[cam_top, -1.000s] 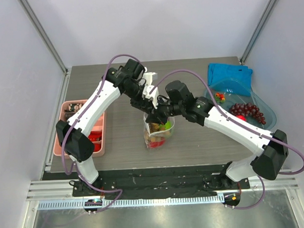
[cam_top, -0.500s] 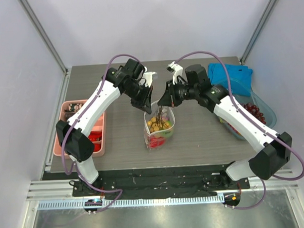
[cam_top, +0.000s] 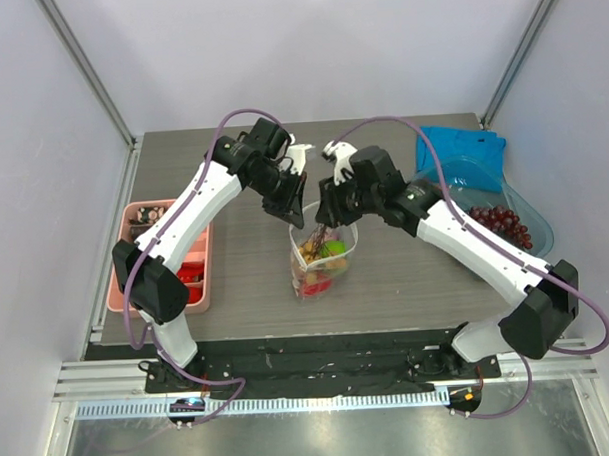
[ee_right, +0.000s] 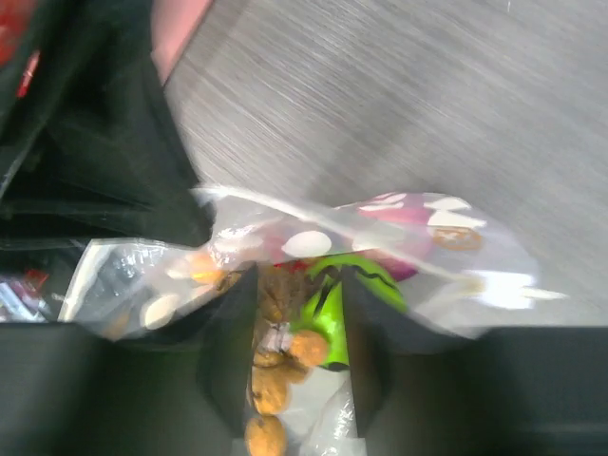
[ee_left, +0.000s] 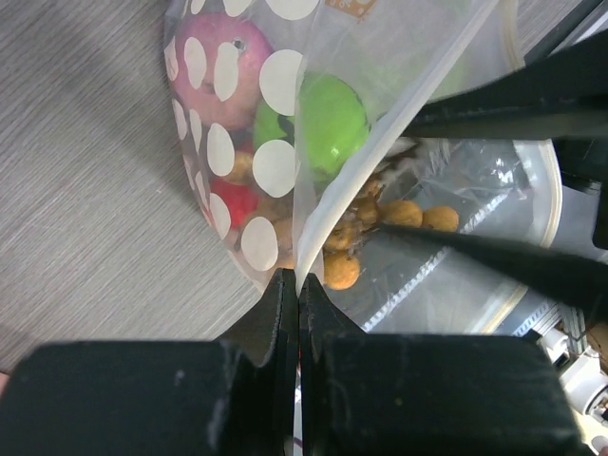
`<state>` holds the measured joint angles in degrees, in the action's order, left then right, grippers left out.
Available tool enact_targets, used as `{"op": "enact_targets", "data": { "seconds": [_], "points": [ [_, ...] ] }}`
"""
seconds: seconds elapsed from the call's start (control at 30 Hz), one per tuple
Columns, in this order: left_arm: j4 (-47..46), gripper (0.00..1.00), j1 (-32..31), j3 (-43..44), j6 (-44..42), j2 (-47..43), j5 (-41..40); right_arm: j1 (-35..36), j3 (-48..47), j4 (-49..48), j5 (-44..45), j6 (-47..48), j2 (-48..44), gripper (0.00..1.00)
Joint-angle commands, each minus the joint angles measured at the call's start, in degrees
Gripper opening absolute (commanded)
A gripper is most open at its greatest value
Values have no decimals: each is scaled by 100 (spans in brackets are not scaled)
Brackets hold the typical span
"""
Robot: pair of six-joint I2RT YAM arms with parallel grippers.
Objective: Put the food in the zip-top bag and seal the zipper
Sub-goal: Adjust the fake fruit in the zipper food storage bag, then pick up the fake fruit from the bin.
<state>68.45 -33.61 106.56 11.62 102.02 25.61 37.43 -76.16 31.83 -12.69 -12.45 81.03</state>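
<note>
The dotted clear zip-top bag [cam_top: 322,259] stands upright mid-table with its mouth open. Inside are a green piece [ee_left: 328,119], a pink-red piece [ee_left: 214,47] and an orange berry cluster [ee_left: 408,215]. My left gripper [cam_top: 298,216] is shut on the bag's left rim, pinching the plastic edge [ee_left: 297,275]. My right gripper [cam_top: 323,215] reaches down into the bag mouth. Its fingers [ee_right: 228,332] stand apart around the orange cluster [ee_right: 285,356], with a gap on the right side. A dark purple grape bunch [cam_top: 496,221] lies in the tub at right.
A clear blue-tinted tub [cam_top: 533,242] sits at the right edge, with a blue cloth [cam_top: 460,143] behind it. A pink compartment tray [cam_top: 136,279] with small pieces stands at the left edge. The two arms nearly meet over the bag.
My right gripper moved sideways and turned, ending at the bag mouth. My left gripper kept its hold on the rim.
</note>
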Motion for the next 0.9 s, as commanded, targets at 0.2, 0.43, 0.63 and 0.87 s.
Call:
{"op": "enact_targets", "data": {
  "seconds": [0.2,0.43,0.63,0.87],
  "points": [
    [-130,0,47,40,16,-191,59,572,-135,-354,1427,1447,-509,69],
    [-182,0,56,40,42,-200,59,-164,-1101,216,84,1657,-1019,92],
    [-341,0,56,22,7,-270,-3,-2026,-1569,2017,-1051,2482,-862,94],
    [-472,0,56,-57,104,-340,85,-4856,-1166,3811,-1052,3836,34,91]
  ]
}}
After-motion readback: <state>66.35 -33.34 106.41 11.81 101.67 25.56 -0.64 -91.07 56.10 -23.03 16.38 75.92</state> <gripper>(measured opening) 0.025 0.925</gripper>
